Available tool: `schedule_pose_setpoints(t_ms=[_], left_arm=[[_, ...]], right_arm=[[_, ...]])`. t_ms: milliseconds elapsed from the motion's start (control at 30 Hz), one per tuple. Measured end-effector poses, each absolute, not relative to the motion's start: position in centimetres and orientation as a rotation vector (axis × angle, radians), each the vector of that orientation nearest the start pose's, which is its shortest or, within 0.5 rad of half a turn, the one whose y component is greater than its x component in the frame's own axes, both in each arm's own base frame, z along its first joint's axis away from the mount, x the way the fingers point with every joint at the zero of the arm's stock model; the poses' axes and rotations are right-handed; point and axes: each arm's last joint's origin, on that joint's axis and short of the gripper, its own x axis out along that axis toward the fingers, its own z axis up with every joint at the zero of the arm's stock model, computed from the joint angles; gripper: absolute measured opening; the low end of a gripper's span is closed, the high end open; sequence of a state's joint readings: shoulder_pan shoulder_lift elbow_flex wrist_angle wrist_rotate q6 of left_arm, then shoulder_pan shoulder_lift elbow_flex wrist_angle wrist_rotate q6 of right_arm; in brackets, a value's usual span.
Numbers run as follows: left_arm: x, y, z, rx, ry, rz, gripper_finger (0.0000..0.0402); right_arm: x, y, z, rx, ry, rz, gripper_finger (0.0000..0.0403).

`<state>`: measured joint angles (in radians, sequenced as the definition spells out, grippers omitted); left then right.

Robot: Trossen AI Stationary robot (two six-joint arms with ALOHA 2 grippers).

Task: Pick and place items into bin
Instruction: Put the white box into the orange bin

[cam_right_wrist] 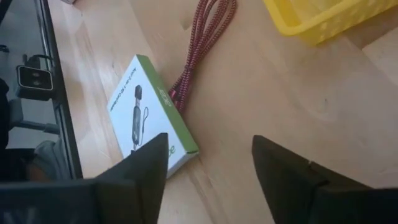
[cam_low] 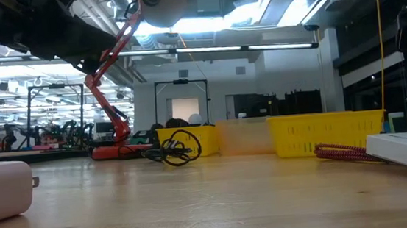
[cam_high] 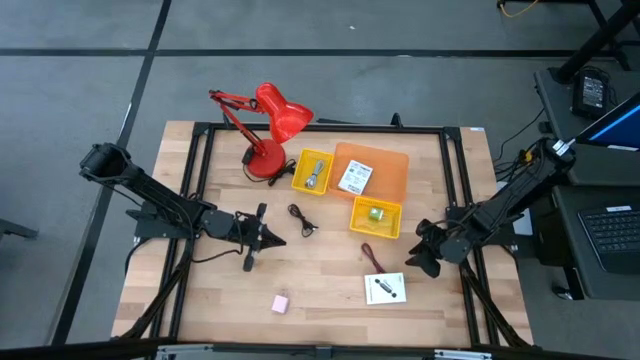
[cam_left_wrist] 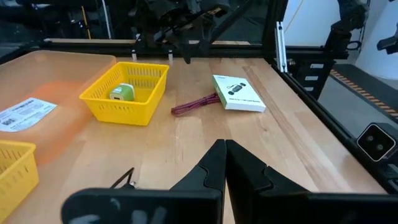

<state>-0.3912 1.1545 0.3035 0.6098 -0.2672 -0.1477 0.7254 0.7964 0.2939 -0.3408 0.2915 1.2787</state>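
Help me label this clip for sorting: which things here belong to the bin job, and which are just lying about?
Job:
- white box, maroon cord, black cable, pink block, on the table
- card in the orange bin
- green item and grey tool in yellow baskets
- right gripper, open by the box

Lying about:
- red lamp
- left gripper, shut, idle

Cord (cam_high: 374, 257) touching box (cam_high: 385, 288), near basket (cam_high: 376, 217).
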Motion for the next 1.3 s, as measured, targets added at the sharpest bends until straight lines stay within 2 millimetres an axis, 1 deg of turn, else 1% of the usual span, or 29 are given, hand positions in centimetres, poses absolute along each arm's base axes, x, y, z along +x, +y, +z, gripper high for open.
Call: schedule_pose_setpoints(t_ms=[133,267,467,867,1067,1300], left_arm=[[20.0,-7.4,17.7,-0.068,0.237,-0.106,0.0006],[20.0,-7.4,17.7,-0.068,0.236,-0.102,0.0006],[20.0,-7.4,17.7,-0.081,0.236,-0.095,0.0006],[20.0,-7.3,17.7,-0.092,0.236,-0.084,0.0006],[20.0,-7.3,17.7,-0.093,0.236,-0.084,0.0006],[20.0,-7.3,17.7,-0.093,0.236,-0.084,0.0006]], right_arm=[[11.4,9.1,15.3,0.787,0.888,-0.105,0.0237],[11.7,9.4,14.9,0.769,0.905,-0.111,0.0248],[12.3,10.0,14.5,0.743,0.913,-0.06,0.025],[13.3,11.0,12.8,0.715,0.951,-0.089,0.025],[13.8,11.4,12.3,0.744,0.927,-0.056,0.025],[13.4,11.1,10.8,0.781,0.882,-0.023,0.025]])
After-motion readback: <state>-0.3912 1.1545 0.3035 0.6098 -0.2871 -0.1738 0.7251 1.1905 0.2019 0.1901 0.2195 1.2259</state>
